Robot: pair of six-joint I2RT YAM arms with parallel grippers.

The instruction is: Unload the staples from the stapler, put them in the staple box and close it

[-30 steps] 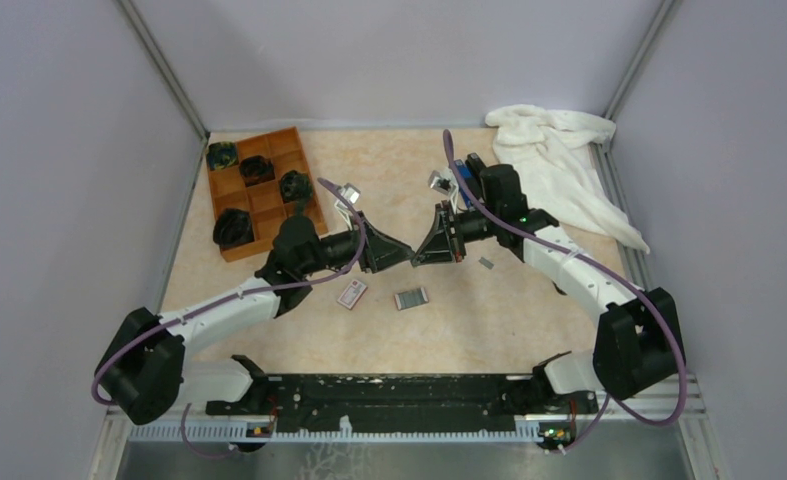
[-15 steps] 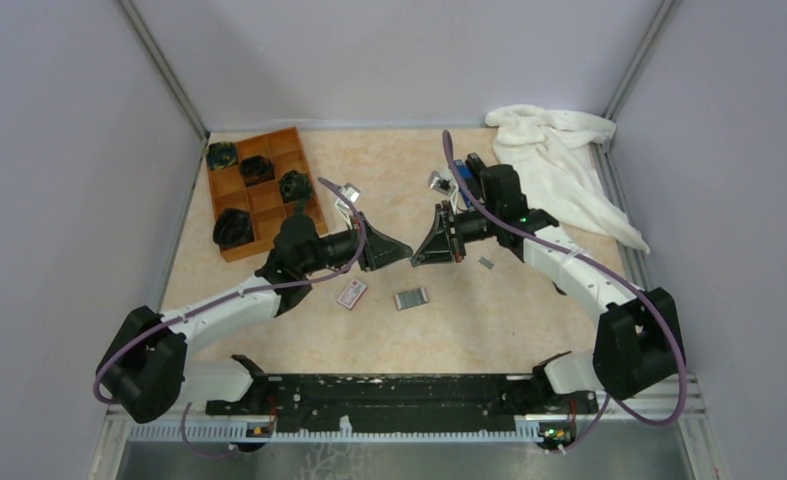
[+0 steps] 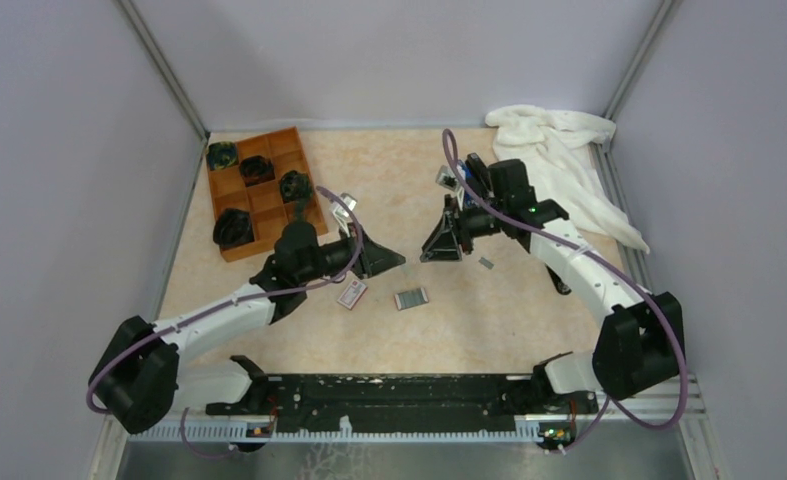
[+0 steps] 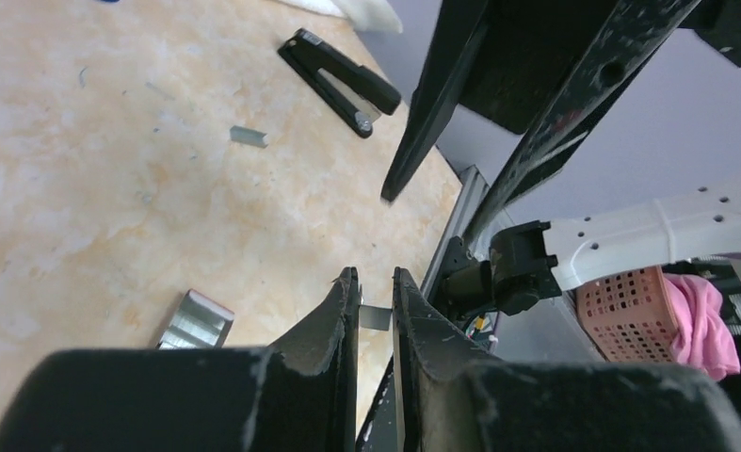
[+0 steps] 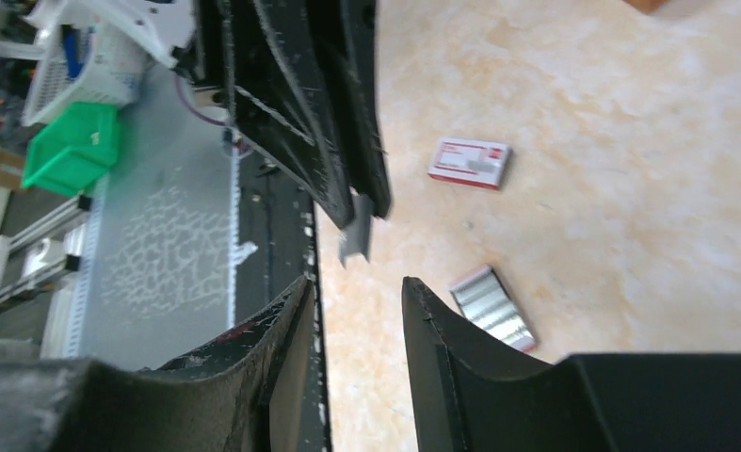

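Table (image 3: 469, 330) holds tray (image 3: 269, 243), towel (image 3: 559, 160), box (image 3: 352, 293), stapler (image 4: 338, 80), staple block (image 3: 411, 298).

**You had both grippers tip to tip above the middle of the table (image 3: 489, 320).**

Your left gripper (image 3: 397, 262) pinched the staples (image 3: 406, 263), a tiny pale sliver at its tips. The sliver pointed toward your right gripper (image 3: 425, 254), which hung close by without touching. A silvery stack of staple strips (image 3: 411, 298) lay just on the arm-base side of the left gripper's tips, and a white-and-red box (image 3: 351, 293) lay under its wrist. A small loose staple piece (image 3: 486, 263) lay just to the right of the right gripper's tips. An orange tray (image 3: 285, 148) of dark items sat well behind the left gripper, and a white cloth (image 3: 559, 165) well behind the right.
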